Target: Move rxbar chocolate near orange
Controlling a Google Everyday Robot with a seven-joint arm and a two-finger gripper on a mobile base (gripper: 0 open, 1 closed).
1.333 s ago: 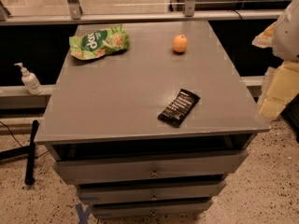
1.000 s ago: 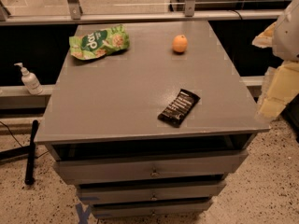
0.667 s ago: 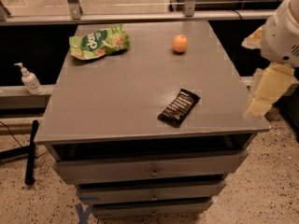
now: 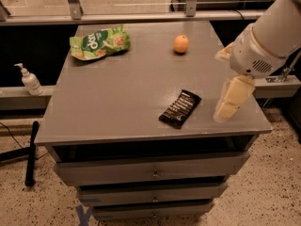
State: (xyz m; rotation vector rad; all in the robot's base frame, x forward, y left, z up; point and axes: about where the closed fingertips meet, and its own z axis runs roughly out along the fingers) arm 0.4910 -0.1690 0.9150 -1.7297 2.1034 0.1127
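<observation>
The rxbar chocolate [image 4: 180,108] is a flat black wrapper with white lettering, lying at an angle near the front right of the grey cabinet top [image 4: 122,93]. The orange [image 4: 181,44] sits at the back right of the top, well apart from the bar. My gripper [image 4: 231,99] hangs from the white arm over the right edge of the top, to the right of the bar and not touching it.
A green crinkly snack bag [image 4: 99,42] lies at the back left of the top. Drawers sit below the front edge [image 4: 153,174]. A soap dispenser [image 4: 29,80] stands on a ledge to the left. A rail and window run behind.
My arm and gripper have moved left and forward, from beyond the right edge to over the right side of the top. The bar, orange and bag have not moved.
</observation>
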